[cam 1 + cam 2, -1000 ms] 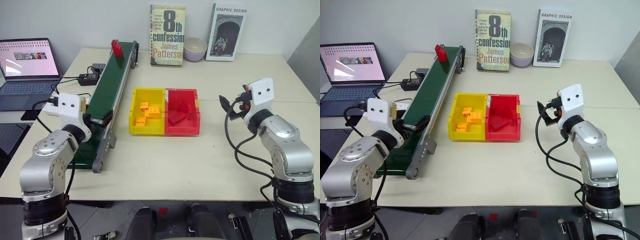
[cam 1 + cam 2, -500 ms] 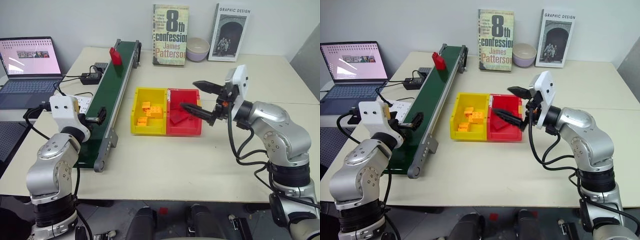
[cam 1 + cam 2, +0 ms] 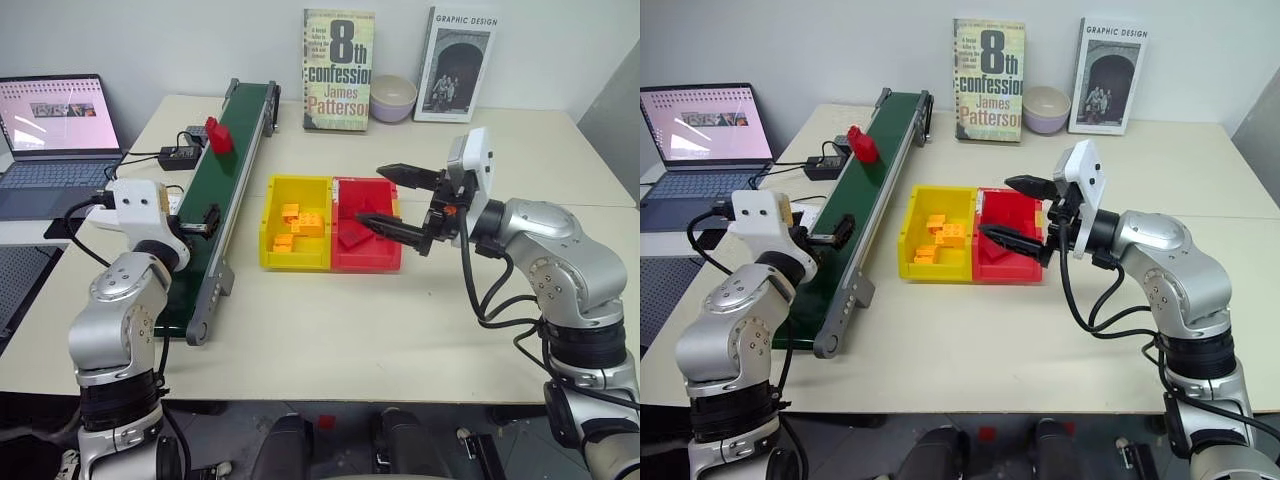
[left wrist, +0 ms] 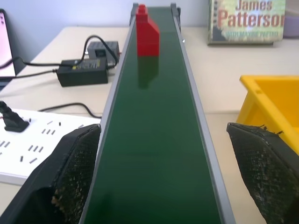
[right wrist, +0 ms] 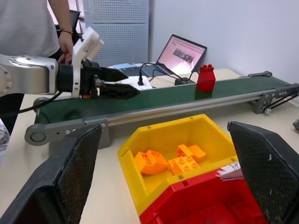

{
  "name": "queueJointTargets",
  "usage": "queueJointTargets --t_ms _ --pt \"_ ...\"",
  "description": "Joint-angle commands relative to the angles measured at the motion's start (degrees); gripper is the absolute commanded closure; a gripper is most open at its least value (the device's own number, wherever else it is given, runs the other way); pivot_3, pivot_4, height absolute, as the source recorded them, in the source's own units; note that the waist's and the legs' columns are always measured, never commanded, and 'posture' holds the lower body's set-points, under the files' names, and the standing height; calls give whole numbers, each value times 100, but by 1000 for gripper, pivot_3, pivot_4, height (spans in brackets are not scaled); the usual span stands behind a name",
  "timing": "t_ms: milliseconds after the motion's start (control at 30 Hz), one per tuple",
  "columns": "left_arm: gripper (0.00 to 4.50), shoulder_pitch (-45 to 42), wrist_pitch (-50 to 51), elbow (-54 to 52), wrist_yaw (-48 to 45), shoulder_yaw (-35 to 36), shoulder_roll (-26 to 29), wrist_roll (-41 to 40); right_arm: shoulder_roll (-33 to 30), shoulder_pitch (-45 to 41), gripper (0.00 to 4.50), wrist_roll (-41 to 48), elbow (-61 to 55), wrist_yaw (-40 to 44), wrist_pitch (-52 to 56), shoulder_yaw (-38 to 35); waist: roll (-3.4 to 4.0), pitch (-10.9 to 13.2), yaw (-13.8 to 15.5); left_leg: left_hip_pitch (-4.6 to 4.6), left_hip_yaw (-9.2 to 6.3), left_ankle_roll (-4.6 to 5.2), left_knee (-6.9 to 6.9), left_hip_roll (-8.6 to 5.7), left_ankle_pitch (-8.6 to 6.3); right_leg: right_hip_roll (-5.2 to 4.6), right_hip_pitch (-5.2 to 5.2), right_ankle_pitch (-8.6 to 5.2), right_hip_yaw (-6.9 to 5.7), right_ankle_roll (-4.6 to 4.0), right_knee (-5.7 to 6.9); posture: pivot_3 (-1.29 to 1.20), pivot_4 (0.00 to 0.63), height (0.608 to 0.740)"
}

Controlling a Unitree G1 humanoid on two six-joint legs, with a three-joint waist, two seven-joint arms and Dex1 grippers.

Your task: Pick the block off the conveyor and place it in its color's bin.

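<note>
The red block [image 3: 217, 135] stands upright on the dark green belt of the conveyor [image 3: 228, 175], toward its far end. At the belt's near end my left gripper [image 3: 205, 220] is level and open, its fingers [image 4: 77, 163] straddling the belt, with the block [image 4: 147, 30] well ahead of them. The red bin [image 3: 366, 261] sits mid-table, joined to a yellow twin, and has red bricks in it. My right gripper [image 3: 375, 193] hovers open over the red bin, pointing toward the conveyor, with nothing between its fingers [image 5: 74, 168].
The yellow bin [image 3: 294, 263] holds several orange bricks. A laptop [image 3: 55, 130], a power adapter [image 3: 178, 158] and a power strip [image 4: 32, 144] lie left of the conveyor. Two books [image 3: 337, 70] and a bowl [image 3: 392, 97] stand at the back. A person [image 5: 32, 23] stands beyond the conveyor.
The block has ridden down the belt toward my left gripper. My right gripper swung in from the table's right side to over the red bin, then held still.
</note>
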Motion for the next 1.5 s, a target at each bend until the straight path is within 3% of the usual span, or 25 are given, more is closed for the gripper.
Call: queueJointTargets --t_ms 33,600,833,1100,1500 --pt "14 -189 -153 -60 -3 -4 75 37 -94 -23 0 128 -262 -69 -2 -142 0 0 0 0 -1 0 0 0 0 -1 0 0 0 0 0 0 150 740" --pt "14 -316 -255 297 0 85 213 100 -133 -32 0 415 -340 -213 141 -188 0 0 0 1 1 0 0 0 0 -2 0 0 1 0 0 0 150 740" --pt "14 -416 -370 530 -41 42 251 141 -387 -73 0 1135 -520 220 613 -215 0 0 1 0 0 0 0 1 0 -6 0 0 0 0 -1 0 150 740" --pt "14 -474 -464 747 -109 -46 256 173 -537 -128 0 1174 -632 346 639 -49 0 0 2 0 0 0 0 2 0 -7 0 0 0 0 -1 0 150 740" --pt "2173 73 336 -316 371 171 -2 54 -630 -178 0 1271 -608 258 697 -165 0 0 3 -2 0 0 0 2 0 -16 -1 0 1 0 -3 0 150 740"
